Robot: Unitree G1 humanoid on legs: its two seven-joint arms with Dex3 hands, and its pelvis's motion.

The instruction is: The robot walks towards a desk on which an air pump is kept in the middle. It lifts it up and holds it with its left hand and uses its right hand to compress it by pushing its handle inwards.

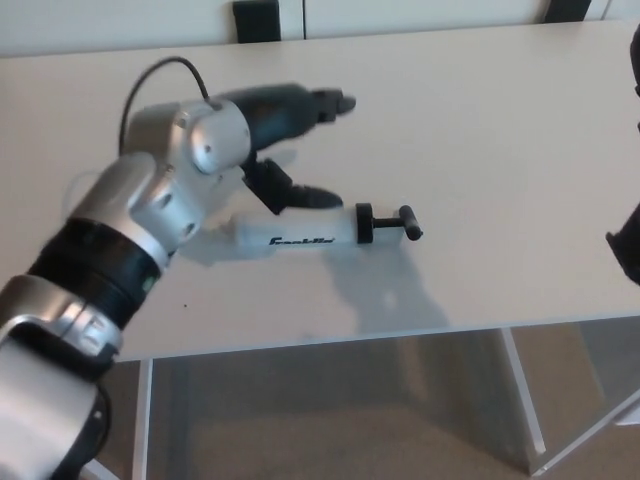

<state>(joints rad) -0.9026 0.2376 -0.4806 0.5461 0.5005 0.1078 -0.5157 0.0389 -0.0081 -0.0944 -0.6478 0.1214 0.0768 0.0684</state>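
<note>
One white cylindrical air pump [300, 236] with black lettering on its barrel lies flat on the pale beige counter [480, 130], a little left of the frame's centre. Its long axis runs nearly level across the picture, and it points toward the right, where a black collar and thin rod end in one short black T-shaped handle [407, 223]. The left hand [285, 150], black with thick fingers, reaches in from the lower left on a silver and black arm and hovers just above the pump's barrel; its fingers are spread apart and grasp nothing, one finger [295, 193] pointing down toward the barrel near the collar. Of the right hand [627, 245] only a dark sliver shows at the right edge of the frame, well apart from the pump, and I cannot tell whether it is released or clenched.
</note>
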